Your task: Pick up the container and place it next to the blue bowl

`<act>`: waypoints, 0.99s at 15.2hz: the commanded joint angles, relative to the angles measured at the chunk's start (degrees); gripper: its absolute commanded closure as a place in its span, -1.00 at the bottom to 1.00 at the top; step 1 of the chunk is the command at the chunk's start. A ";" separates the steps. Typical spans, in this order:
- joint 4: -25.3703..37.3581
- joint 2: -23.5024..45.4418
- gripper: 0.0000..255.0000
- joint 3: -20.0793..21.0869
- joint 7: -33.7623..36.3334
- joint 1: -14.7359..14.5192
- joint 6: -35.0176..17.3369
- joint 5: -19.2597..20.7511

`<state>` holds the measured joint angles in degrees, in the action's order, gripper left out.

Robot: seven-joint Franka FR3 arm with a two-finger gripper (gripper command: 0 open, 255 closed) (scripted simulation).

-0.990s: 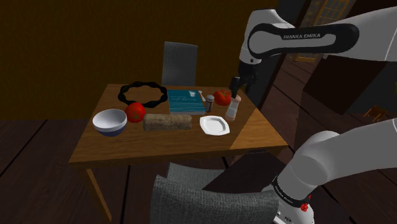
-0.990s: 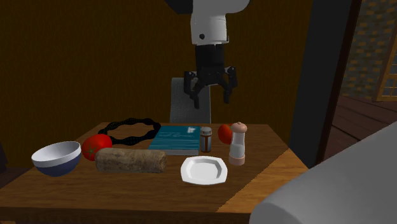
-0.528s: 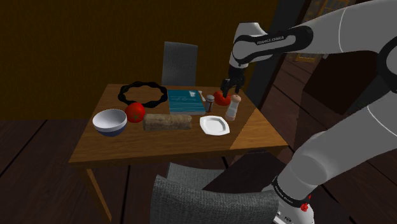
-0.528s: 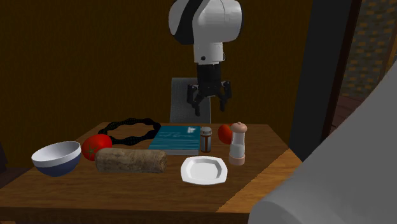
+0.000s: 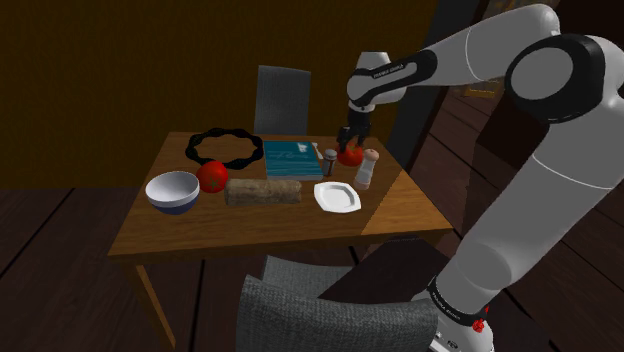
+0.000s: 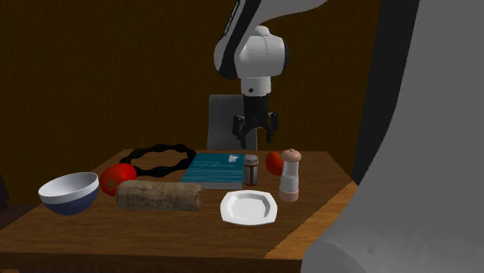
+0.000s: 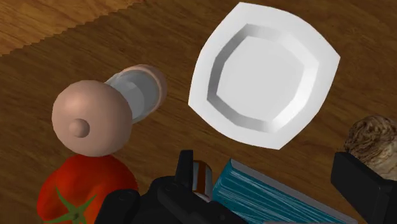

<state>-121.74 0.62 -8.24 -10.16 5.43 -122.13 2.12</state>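
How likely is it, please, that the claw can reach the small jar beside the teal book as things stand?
Probably yes: the claw hovers open above the small jar, with nothing over it. The teal book and a tomato sit close on either side, leaving little room.

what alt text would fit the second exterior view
A white robot arm's black end effector, fingers open, hovers above a small dark shaker that stands near a pinkish pepper mill on a wooden table. Also on it: a white square plate, teal book, brown bread loaf and blue-and-white bowl.
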 commanded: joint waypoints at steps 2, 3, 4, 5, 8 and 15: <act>5.26 6.72 -1.00 -0.32 -2.32 0.53 -1.55 -1.67; 7.17 8.98 -1.00 -0.38 -3.15 0.82 -1.90 -2.25; 9.17 11.24 -1.00 -0.41 -3.96 1.13 -2.17 -2.83; 11.26 13.51 -1.00 -0.39 -4.74 1.48 -2.35 -3.40; 18.07 20.40 -1.00 -0.12 -6.89 2.66 -2.43 -5.00; 29.44 31.63 -1.00 0.70 -9.47 4.65 -2.31 -7.00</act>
<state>-92.80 31.42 -7.62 -19.53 9.99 -124.08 -4.75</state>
